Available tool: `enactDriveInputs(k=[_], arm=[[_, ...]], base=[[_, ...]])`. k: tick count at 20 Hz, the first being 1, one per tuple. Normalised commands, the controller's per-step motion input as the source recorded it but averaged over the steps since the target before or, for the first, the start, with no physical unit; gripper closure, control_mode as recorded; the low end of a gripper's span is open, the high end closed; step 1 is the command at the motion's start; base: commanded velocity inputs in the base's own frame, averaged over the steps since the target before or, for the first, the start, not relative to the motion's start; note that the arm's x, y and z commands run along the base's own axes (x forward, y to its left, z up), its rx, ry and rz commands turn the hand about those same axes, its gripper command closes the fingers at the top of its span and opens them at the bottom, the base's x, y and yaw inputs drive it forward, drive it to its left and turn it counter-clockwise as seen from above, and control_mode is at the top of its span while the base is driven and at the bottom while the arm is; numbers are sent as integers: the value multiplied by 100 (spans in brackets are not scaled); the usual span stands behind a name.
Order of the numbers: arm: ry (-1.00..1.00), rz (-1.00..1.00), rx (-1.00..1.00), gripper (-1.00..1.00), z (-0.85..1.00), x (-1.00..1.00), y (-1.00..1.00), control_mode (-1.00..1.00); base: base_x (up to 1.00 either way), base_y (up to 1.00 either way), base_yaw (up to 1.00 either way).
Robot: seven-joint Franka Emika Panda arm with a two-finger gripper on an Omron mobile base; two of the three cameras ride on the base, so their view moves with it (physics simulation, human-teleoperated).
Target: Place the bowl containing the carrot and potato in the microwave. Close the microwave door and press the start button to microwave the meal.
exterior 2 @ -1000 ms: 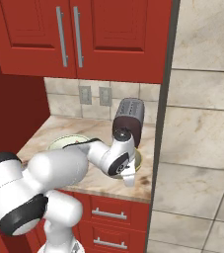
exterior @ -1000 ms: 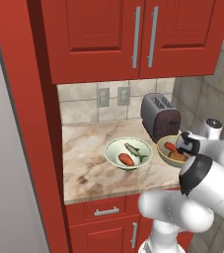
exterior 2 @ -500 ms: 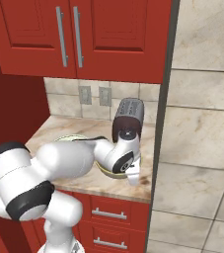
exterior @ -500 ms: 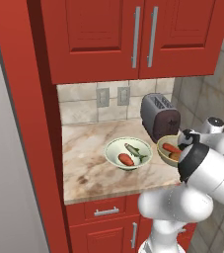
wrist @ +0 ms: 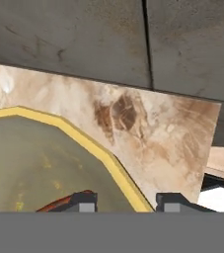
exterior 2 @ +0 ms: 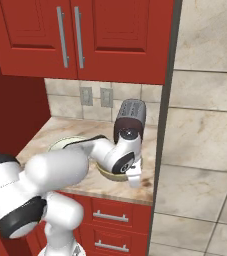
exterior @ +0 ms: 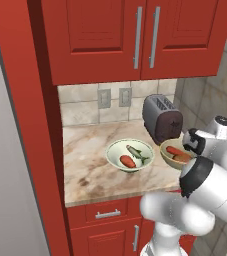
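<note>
The olive-yellow bowl [exterior: 171, 161] sits at the counter's right end, in front of the toaster, with the orange carrot [exterior: 175, 151] and brown potato [exterior: 183, 158] inside. My gripper [exterior: 190, 149] hangs at the bowl's right rim. In the hand view the gripper [wrist: 128, 202] is open. The yellow rim [wrist: 86, 140] runs between the two fingertips, one over the bowl's inside, the other over the counter. A sliver of carrot [wrist: 59, 202] shows by the inner fingertip [wrist: 82, 201]. The forearm covers most of the bowl [exterior 2: 111, 175] in the right base view. The microwave and its door are out of view.
A pale greenish-white bowl [exterior: 114, 159] with a fish and a red piece lies left of the yellow one. The dark toaster [exterior: 162, 117] stands right behind. The counter [exterior: 90, 170] ends at a tiled wall [exterior 2: 205, 130] on the right. Red cabinets [exterior: 135, 35] hang overhead.
The arm's elbow and upper links have barely moved, and the hand has stayed almost in place at the yellow bowl's right rim. The bowls have not moved.
</note>
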Motion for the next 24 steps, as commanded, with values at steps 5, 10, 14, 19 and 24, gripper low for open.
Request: enactDriveInputs(k=[5,10,14,19,24], arm=[[-11,7,-2,100,59,-54,29,-100],[-24,6,-3,100,58,-51,42,-100],[-38,5,0,100,52,-39,56,-100],[-24,8,-1,100,70,-32,66,-100],[0,16,-7,100,99,-38,54,-100]], base=[[0,0,0],[0,0,0],[0,0,0],[0,0,0],[0,0,0]])
